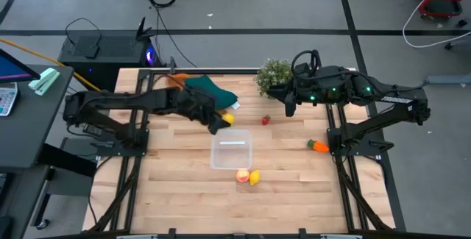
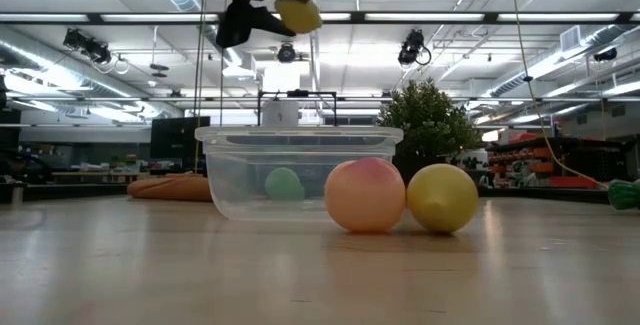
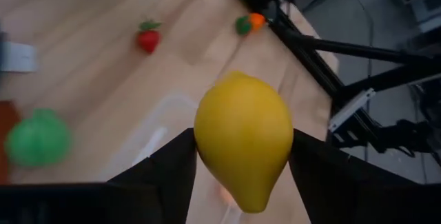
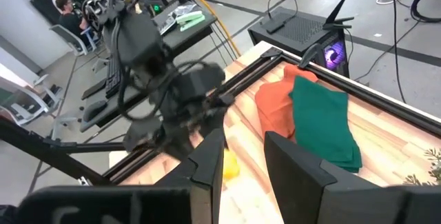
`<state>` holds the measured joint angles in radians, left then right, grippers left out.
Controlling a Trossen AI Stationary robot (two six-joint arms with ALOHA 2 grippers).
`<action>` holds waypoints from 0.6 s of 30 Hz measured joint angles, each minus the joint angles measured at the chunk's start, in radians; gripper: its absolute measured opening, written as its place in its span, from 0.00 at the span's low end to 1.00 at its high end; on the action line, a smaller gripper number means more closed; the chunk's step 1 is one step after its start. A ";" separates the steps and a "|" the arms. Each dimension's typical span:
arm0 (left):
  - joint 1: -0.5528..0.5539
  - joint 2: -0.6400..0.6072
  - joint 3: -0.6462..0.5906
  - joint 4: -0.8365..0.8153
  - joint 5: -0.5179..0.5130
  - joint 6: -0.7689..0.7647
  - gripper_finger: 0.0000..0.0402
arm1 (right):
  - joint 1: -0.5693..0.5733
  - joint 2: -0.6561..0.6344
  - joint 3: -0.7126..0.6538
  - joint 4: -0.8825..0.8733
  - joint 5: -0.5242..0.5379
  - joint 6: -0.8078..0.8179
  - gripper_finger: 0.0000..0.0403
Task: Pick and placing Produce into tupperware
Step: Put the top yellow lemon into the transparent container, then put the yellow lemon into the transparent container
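Note:
My left gripper [image 1: 221, 123] is shut on a yellow toy lemon [image 3: 242, 138], high above the table just beyond the far left corner of the clear tupperware [image 1: 231, 152]. In the low view the lemon [image 2: 298, 13] hangs well above the tub [image 2: 300, 170]. A peach-coloured fruit [image 1: 242, 175] and a second yellow fruit [image 1: 255, 178] rest on the table at the tub's near side. A strawberry [image 1: 266, 120] and a carrot [image 1: 318, 145] lie to the right. A green fruit [image 3: 38, 138] lies on the wood beside the tub. My right gripper [image 1: 288, 109] is nearly closed and empty near the plant. My left gripper pinches the lemon by its two opposite sides [image 3: 204, 156] between its two fingers [image 3: 172, 172]. The fingers slant down from the table's left. The lemon is lifted clear of the table and the tub, its pointed end [image 3: 249, 203] back between the fingers.
An orange and a teal cloth [image 1: 210, 90] lie at the far edge behind my left arm. A bushy potted plant [image 1: 274, 75] stands at the far edge by my right arm. Bare wood lies left of the tub and along the near edge.

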<state>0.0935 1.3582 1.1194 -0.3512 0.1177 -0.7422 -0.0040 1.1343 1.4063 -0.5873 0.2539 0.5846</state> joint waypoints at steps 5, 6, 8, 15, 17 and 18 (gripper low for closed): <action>-0.051 0.068 0.000 0.086 0.010 -0.009 0.54 | 0.000 0.000 0.000 0.000 0.000 0.018 0.20; -0.059 0.080 0.000 0.105 0.015 -0.008 0.55 | 0.001 0.000 0.000 0.000 0.000 0.022 0.20; -0.076 0.108 0.000 0.117 0.018 -0.008 0.57 | 0.001 0.000 0.000 -0.003 0.000 0.022 0.20; -0.105 0.187 0.001 0.118 0.048 0.003 0.56 | 0.010 0.000 0.000 -0.004 -0.001 0.020 0.20; -0.107 0.206 -0.001 0.119 0.053 0.016 0.54 | 0.010 0.000 0.000 -0.005 -0.001 0.020 0.20; -0.109 0.212 0.000 0.118 0.055 0.021 0.53 | 0.009 0.000 0.000 -0.005 0.000 0.018 0.20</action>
<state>-0.0154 1.5698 1.1193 -0.2337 0.1727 -0.7208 0.0051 1.1339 1.4059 -0.5925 0.2535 0.6031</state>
